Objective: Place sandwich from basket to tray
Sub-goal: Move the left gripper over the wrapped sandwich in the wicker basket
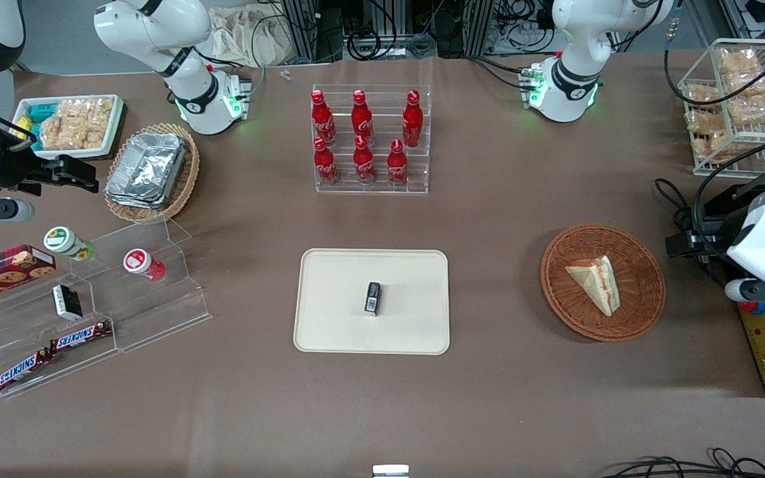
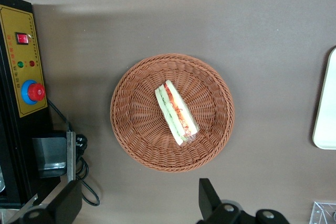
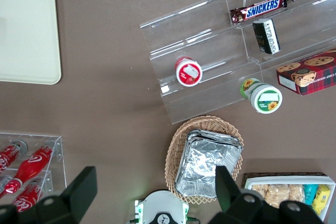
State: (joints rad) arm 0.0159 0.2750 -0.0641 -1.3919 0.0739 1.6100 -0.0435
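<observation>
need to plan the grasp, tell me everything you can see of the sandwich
The sandwich is a triangular wedge of pale white bread with red, orange and green filling showing along its cut edge. It lies inside the round reddish-brown wicker basket, near the middle, touching only the weave. It looks whole and untouched. The open gripper hangs above the basket without touching the sandwich.
</observation>
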